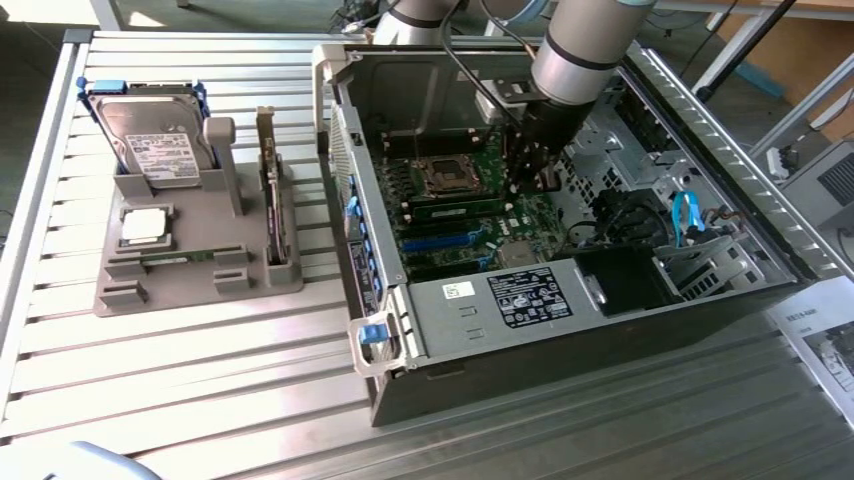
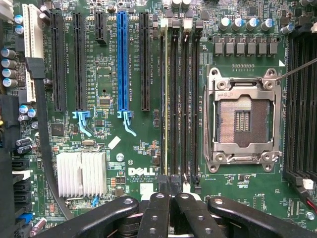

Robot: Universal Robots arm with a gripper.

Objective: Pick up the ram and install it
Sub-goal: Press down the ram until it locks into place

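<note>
At the exterior view's left, the grey holder (image 1: 187,285) on the bench (image 1: 200,390) carries the hard drive (image 1: 158,145) and the upright expansion card (image 1: 274,195). Both are well apart from the work, so I see no hazard there.

Further right, inside the open computer case (image 1: 534,375), the ram (image 1: 451,211) stands on edge in the motherboard (image 1: 461,240). It sits in the memory slot farthest from the empty CPU socket (image 2: 242,119), and in the wrist view it shows as a thin pale line along that slot (image 2: 166,99).

The jaws are fully shut with nothing between them. Their tips meet just above one end of the memory slots (image 2: 185,99), close over the stick's end; whether they touch it I cannot tell.

The main risk, as I judge it, is uneven seating. Force at one end of so thin an edge could rock the stick, leaving one end down and the other proud. I cannot tell whether the white end clips (image 2: 165,22) are latched.

A sideways slip off that narrow edge could drive the tips into the neighbouring slots. It could also carry them toward the socket, whose bare contacts would bend easily.

Rightward again, the arm (image 1: 581,50) hangs close to the case's upper rim, with a black cable (image 1: 467,80) looping beside it, and that cable could snag. The blue cables (image 1: 687,215) lie well apart.
</note>
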